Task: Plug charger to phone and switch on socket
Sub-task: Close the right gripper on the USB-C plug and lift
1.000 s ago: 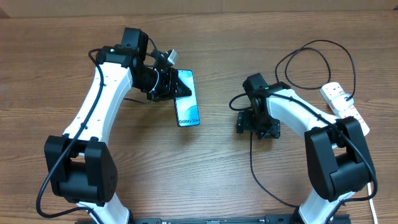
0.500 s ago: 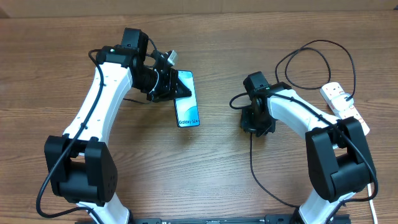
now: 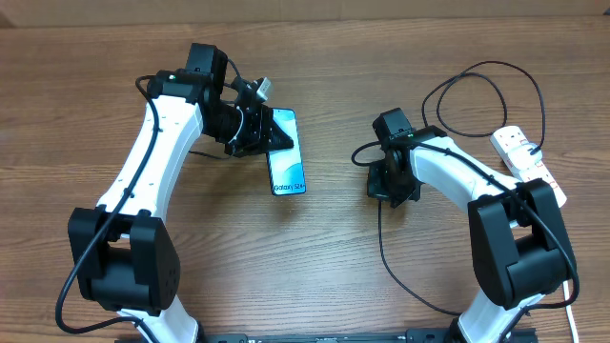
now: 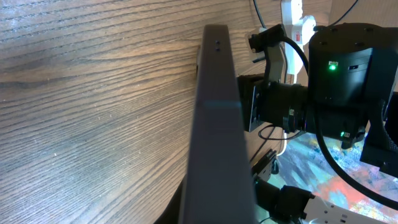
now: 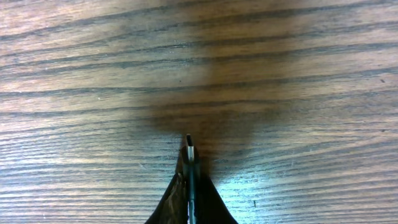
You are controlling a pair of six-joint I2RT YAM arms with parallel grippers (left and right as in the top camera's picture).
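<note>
The phone (image 3: 287, 162), its screen lit and facing up, is left of the table's centre. My left gripper (image 3: 257, 131) is shut on its left long side. The left wrist view shows the phone's dark edge (image 4: 217, 124) running up the middle and hiding my jaws. My right gripper (image 3: 391, 188) points down at the wood right of centre, shut on the charger's small connector (image 5: 189, 148), whose metal tip sticks out between the closed fingers. The charger's thin black cable (image 3: 380, 250) trails toward the front and loops at the back right. The white socket (image 3: 530, 160) lies at the right edge.
The cable's big loop (image 3: 481, 69) lies on the wood behind the socket. In the left wrist view, the right arm (image 4: 280, 102) stands beyond the phone's end, with the phone's edge overlapping the right gripper.
My right gripper's fingers went from spread wide to shut on the charger's connector. The cable below it shifted slightly. The left arm and phone have not moved.
</note>
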